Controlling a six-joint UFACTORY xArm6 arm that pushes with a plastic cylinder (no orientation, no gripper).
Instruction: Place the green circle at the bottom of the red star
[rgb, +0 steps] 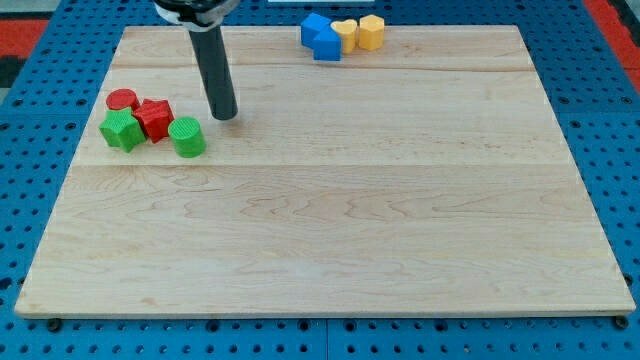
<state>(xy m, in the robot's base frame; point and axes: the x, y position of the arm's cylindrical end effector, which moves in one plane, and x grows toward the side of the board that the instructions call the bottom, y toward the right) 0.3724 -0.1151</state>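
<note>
My tip (225, 115), a bare rod with no claw to spread, has the green circle (187, 137) at eight o'clock, itself at four o'clock of the red star (154, 118).

You are looking down at a pale wooden board (340, 210) that fills most of the view. Its grain runs from the view's left to the view's right, and faint seams between planks cross it the same way. Its near edge sits close to the view's bottom, and the far edge looks shorter than the near one. Around the board you see a blue pegboard (40, 60) dotted with regular rows of small dark holes, showing on all four sides. At the view's top right corner a red patch (610, 15) shows. The light is even and soft.
</note>
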